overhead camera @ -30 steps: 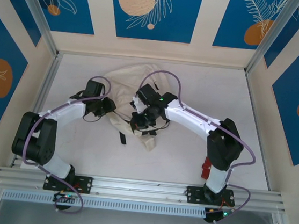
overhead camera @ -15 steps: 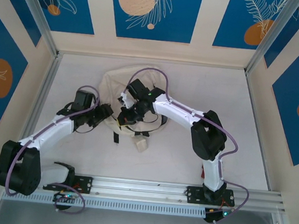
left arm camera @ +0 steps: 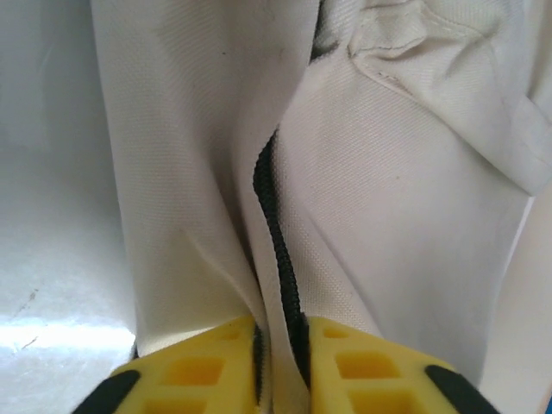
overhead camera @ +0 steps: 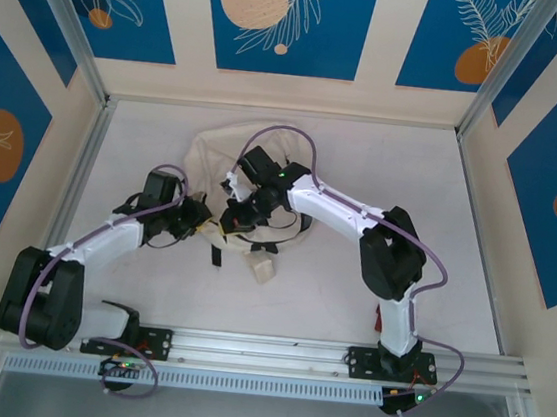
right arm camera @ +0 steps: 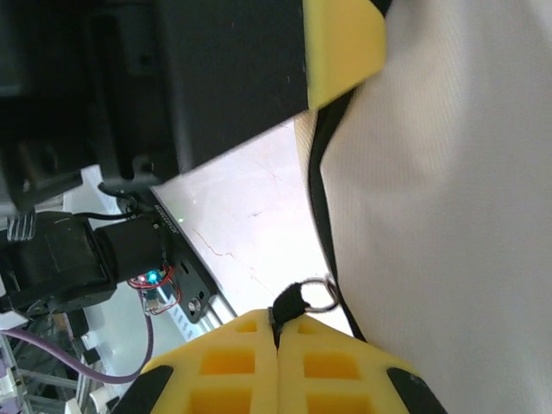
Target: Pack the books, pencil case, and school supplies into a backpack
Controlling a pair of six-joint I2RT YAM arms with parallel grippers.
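Right now the cream-white backpack (overhead camera: 214, 156) lies crumpled on the white table (overhead camera: 412, 184), left of the middle and nearer the far edge than the near one. Both arms reach in over it from the near edge, and their wrists meet close together at the bag's near-left side.

The left gripper (left arm camera: 282, 358) is clenched on the backpack. In the left wrist view its two yellow fingers (left arm camera: 194, 373) stand close together, with a fold of cream cloth pinched between them. A black woven strip (left arm camera: 274, 224) runs up from that pinch along the seam between two panels of fabric. To the left of the fold is bare table surface.

The right gripper (right arm camera: 276, 332) is clamped tight, its yellow fingers pressed flat against each other. Nipped at their tips is a dark zipper pull (right arm camera: 293, 300), a short black loop carrying a small metal ring. From the ring a thin black edge climbs along the cream cloth, which covers the right half of the right wrist view. At the top of that view sits the left gripper's dark body, with one of its yellow fingers just beside the cloth. Whether that finger touches the cloth there I cannot tell.
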